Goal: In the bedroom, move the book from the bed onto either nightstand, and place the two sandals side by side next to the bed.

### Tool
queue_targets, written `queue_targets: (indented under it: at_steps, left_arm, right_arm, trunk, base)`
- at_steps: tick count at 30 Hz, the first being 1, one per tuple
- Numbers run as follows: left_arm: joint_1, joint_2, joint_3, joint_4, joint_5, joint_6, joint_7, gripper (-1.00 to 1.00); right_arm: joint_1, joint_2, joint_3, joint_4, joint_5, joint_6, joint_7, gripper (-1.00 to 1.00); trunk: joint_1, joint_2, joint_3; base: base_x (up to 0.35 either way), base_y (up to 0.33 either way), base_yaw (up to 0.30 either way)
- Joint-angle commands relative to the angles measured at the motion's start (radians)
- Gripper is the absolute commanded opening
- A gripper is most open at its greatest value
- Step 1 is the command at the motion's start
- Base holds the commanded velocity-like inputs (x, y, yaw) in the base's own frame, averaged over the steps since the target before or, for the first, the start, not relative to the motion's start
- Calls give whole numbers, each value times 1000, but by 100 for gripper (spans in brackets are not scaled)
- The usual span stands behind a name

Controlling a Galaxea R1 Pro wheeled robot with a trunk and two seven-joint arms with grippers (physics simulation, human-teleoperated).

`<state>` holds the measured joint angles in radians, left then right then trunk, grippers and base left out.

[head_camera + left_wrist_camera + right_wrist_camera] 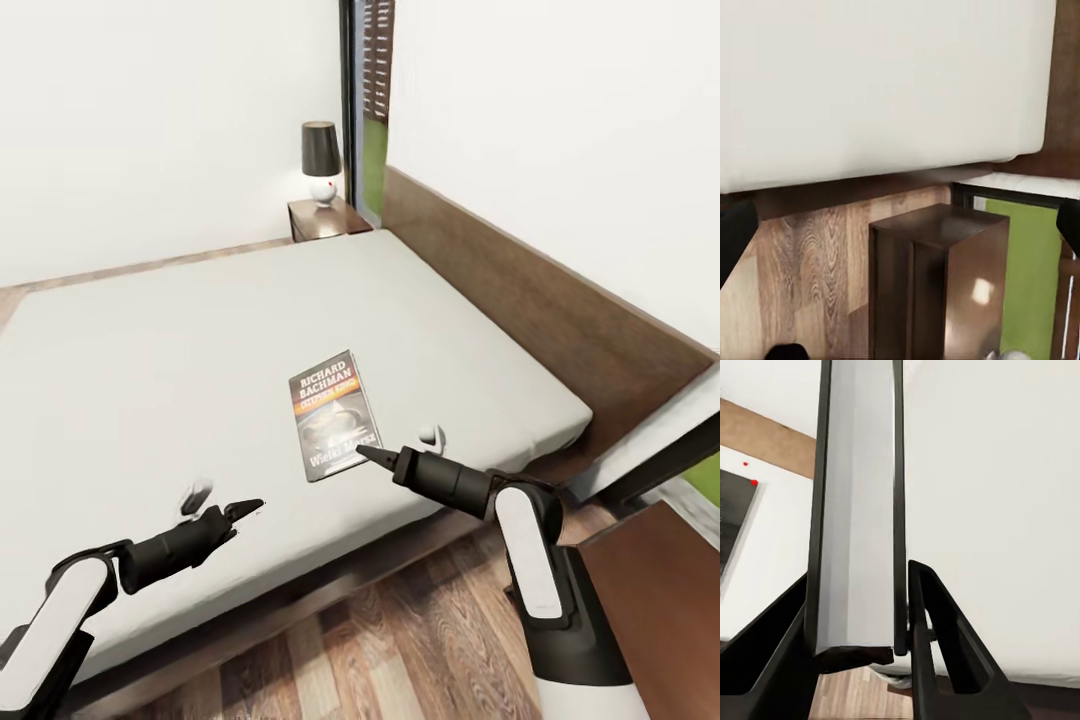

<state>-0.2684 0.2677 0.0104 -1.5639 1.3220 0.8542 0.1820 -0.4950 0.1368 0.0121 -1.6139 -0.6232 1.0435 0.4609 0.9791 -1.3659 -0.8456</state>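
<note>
**Right gripper pinching the book's near edge above the bed**

The right gripper (366, 455) is reaching over the near edge of the bed (150, 370), and in the right wrist view its two dark fingers (937, 637) are pressing on either side of the book (334, 414), seen there edge-on as a pale grey slab with dark covers. The left gripper (248, 508) is hovering over the mattress near the same edge, well apart from the book; its jaws are spread.

The book is held above the bed near its near edge, closer to the headboard (530, 300) side. Its cover is reading "RICHARD BACHMAN" in white at the top, an orange band with small illegible print is sitting below that, and pale lettering near the lower end is looking like "Wielki Marsz". The cover is dark grey-black.

Wide bare mattress is lying open on the book's far side. At the bed's far corner by the headboard the nightstand (328, 217) is standing with its black-shaded lamp (321, 160). Wood-plank floor (400, 640) is running along the near edge, and a second dark wooden stand (937, 285) is showing in the left wrist view just beside the bed's corner
</note>
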Motion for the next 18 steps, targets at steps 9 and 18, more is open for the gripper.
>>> queue_targets:
  at_steps: [9,18]
  left_arm:
    - [20,-4,-43,23,-29,-55,3,100]
    - [110,-4,-47,-9,-37,-108,7,100]
  right_arm:
    - [3,1,-1,-1,10,4,-16,-100]
    - [3,3,5,-1,10,4,-36,-100]
  trunk:
    - [-35,63,31]
    - [-69,126,63]
  base:
    - [0,0,259]
    - [0,0,269]
